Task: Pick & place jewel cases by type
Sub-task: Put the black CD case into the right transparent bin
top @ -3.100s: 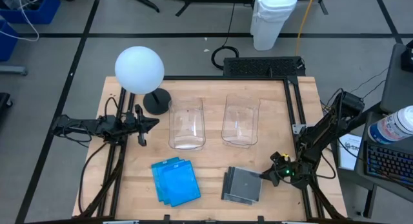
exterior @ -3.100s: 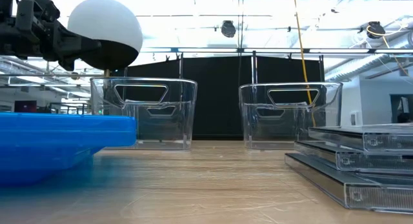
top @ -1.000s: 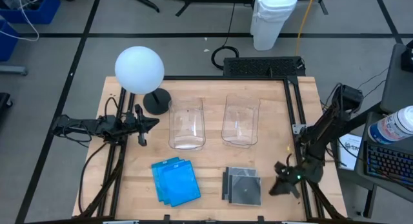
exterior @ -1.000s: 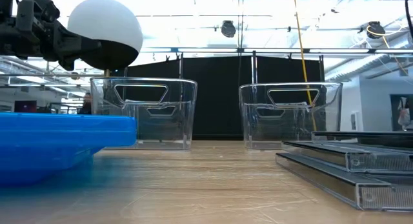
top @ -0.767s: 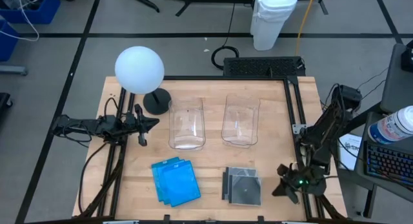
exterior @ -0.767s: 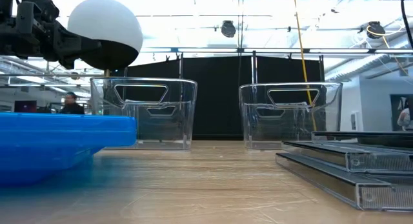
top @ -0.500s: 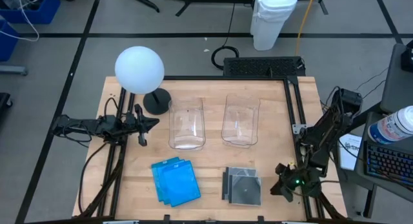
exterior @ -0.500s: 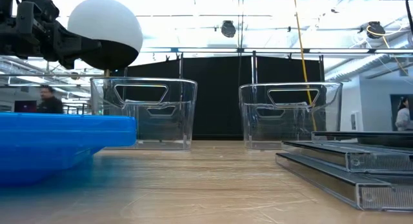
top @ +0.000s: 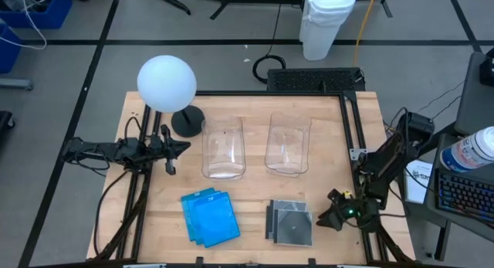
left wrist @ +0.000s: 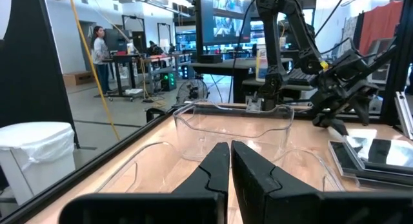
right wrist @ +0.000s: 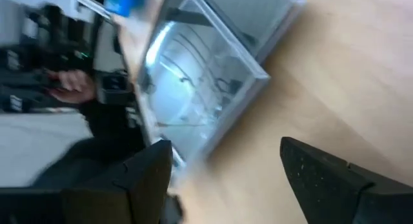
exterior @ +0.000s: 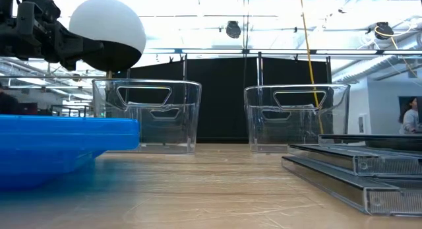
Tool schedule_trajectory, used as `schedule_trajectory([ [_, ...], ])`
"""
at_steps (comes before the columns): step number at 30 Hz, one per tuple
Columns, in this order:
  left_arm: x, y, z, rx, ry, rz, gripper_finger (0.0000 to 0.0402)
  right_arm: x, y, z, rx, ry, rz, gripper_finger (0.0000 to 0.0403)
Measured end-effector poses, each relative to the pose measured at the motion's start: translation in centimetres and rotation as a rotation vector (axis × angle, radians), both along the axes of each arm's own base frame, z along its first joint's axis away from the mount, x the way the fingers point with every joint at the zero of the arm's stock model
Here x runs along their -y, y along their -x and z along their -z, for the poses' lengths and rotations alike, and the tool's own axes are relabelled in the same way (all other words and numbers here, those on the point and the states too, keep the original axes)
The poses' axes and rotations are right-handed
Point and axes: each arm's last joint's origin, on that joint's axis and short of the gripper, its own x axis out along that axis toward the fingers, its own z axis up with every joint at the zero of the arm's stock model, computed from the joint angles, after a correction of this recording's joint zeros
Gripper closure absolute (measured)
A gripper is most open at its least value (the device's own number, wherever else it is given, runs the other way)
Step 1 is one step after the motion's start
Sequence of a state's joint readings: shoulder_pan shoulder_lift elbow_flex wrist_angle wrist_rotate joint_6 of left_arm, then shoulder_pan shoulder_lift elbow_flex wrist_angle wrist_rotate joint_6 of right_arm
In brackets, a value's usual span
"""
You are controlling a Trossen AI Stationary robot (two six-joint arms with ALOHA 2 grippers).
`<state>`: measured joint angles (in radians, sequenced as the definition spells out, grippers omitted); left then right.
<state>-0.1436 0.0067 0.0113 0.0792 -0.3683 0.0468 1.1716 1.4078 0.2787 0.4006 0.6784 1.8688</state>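
Observation:
A stack of bright blue jewel cases (top: 208, 218) lies flat near the table's front, left of centre. To its right lies a stack of clear jewel cases (top: 289, 222) with grey inserts, which also shows in the low view (exterior: 356, 166). My right gripper (top: 327, 218) is open just right of the clear stack. In its wrist view the fingers (right wrist: 226, 156) stand apart before a clear case (right wrist: 200, 101) without touching it. My left gripper (top: 176, 148) is shut with nothing in it, left of the bins; its closed fingers (left wrist: 229, 156) point toward them.
Two clear bins (top: 224, 148) (top: 288, 143) stand side by side at mid-table. A white globe lamp (top: 166, 83) on a black base (top: 187, 121) stands at the far left, by my left arm. Black frame rails (top: 351, 129) run along the table's right side. People show in the room beyond.
My right gripper has moved a little toward the table's front, and its fingers have opened. The blue stack and bins have kept still, but the clear cases have shifted.

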Motion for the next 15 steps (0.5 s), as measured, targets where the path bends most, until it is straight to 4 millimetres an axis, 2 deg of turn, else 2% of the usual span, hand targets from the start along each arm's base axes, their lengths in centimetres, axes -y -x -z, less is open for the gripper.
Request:
schedule_trajectory([
  [4,0.0,0.0,0.0,0.000,0.001,0.000,0.0376,0.0,0.0,0.6,0.000,-0.001,0.008,0.0130],
  [10,0.0,0.0,0.0,0.002,0.008,0.001,0.0376,0.0,-0.4,1.7,-0.111,-0.042,0.019,0.0131],
  [15,0.0,0.0,0.0,0.005,0.023,0.003,0.0376,0.0,-1.1,1.8,-0.129,-0.033,0.026,0.0133],
])
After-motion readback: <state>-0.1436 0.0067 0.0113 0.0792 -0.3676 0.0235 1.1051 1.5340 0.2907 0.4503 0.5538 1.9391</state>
